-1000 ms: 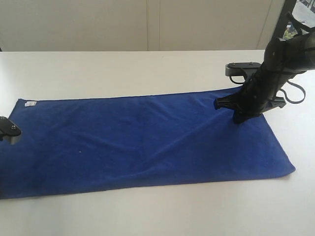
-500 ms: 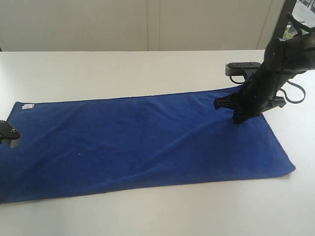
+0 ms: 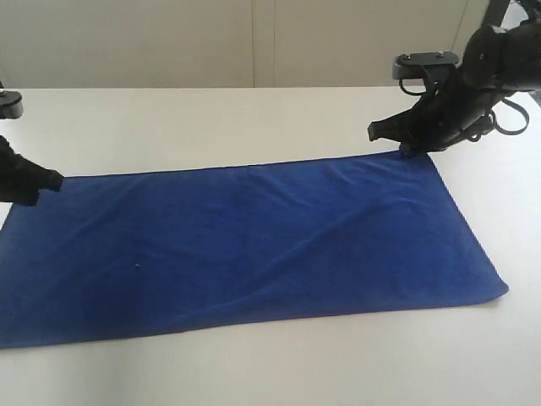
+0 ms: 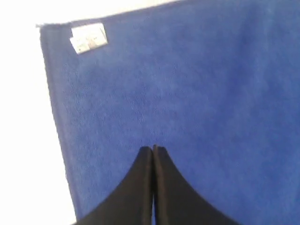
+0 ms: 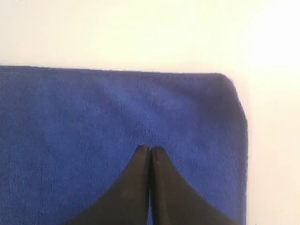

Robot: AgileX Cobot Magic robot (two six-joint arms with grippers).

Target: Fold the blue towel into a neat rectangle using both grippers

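The blue towel [image 3: 254, 237] lies spread flat on the white table [image 3: 254, 118], long side running left to right. My left gripper [image 3: 56, 180] is at the towel's far left corner, shut with nothing between its fingers. In the left wrist view it [image 4: 153, 148] hangs over the towel [image 4: 187, 84], near the white tag [image 4: 88, 37]. My right gripper [image 3: 407, 152] is at the far right corner, also shut and empty. In the right wrist view its tips [image 5: 150, 149] sit over the towel [image 5: 93, 112], a little in from the corner.
Bare white table surrounds the towel on the far side, the right [image 3: 507, 220] and the near side [image 3: 279, 364]. A pale panelled wall [image 3: 254, 42] stands behind the table's back edge.
Both grippers have lifted and moved back to the towel's far edge. The right one came off the cloth near its right end. The left arm now covers the tag corner in the exterior view.
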